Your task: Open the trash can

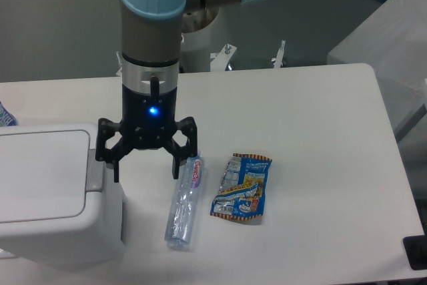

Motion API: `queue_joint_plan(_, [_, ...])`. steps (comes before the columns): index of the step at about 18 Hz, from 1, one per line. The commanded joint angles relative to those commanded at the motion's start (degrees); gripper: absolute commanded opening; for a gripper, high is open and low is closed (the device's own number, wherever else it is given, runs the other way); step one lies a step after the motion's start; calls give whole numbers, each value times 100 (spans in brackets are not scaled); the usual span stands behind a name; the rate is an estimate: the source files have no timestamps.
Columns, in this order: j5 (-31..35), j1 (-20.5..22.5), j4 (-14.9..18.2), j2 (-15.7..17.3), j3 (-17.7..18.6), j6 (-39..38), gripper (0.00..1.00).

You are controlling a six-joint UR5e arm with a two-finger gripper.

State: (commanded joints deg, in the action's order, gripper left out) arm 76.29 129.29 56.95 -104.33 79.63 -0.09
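gripper (146, 169) hangs with fingers spread wide, holding nothing, just right of the trash can (50, 195) at the table's left edge. its grey push-button tab (96, 168) sits beside the left fingertip, lid closed.

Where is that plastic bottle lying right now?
The bottle lies on the white table, between the trash can on the left and a crumpled snack wrapper, just below the gripper.

White surface in a grey room

The surface (313, 118) has rounded corners; grey floor (60, 25) behind, pale furniture (380, 31) at right.
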Motion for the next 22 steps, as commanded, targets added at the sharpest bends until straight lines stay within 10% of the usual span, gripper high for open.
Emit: queue_joint_plan(22, [35,-9,-9,-35,-115,-26,100])
